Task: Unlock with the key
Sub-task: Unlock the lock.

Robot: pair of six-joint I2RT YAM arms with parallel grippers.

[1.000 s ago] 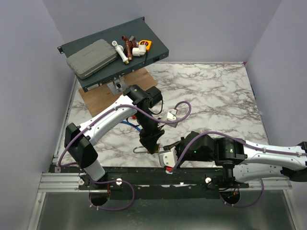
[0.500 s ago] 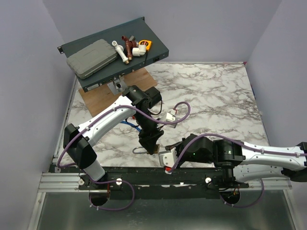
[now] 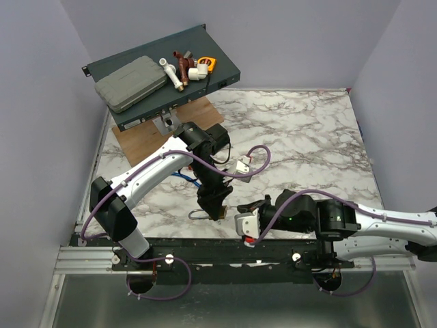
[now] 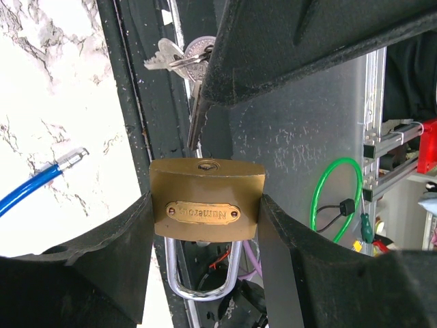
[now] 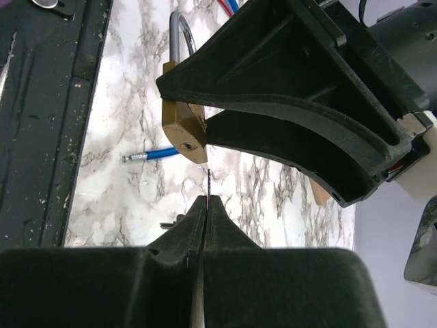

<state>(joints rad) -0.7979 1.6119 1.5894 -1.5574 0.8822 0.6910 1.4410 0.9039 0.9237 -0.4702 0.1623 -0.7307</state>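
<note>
Nearest the bases, right gripper (image 5: 205, 202): pinches the key (image 4: 195, 116) between fingers pressed fully together, with the thin blade poking forward, edge-on in the right wrist view. By the top view, sits a little farther right and back than a second ago. Leaves the blade tip just short of the padlock (image 5: 183, 130), roughly in line with the keyway (image 4: 205, 165) but not in it. Reads as a small retreat to re-aim rather than an insertion; unlocking not yet begun.

Just beyond, left gripper (image 4: 205, 225): clamps the brass body from both sides, fingers about half spread, keyway end turned toward the key, shackle (image 4: 201, 287) closed and pointing away. Shows no shift over the last second, so offers a steady target. From the left wrist view, shows the blade slanting in slightly left of the keyway, with a ring (image 4: 198, 51) and spare key (image 4: 160, 58) hanging behind.

Farther out, on the marble table (image 3: 307, 137): a blue cable (image 4: 34, 188) near the padlock. At the far left corner, a dark rack panel (image 3: 225, 68) with a grey case (image 3: 130, 83).
</note>
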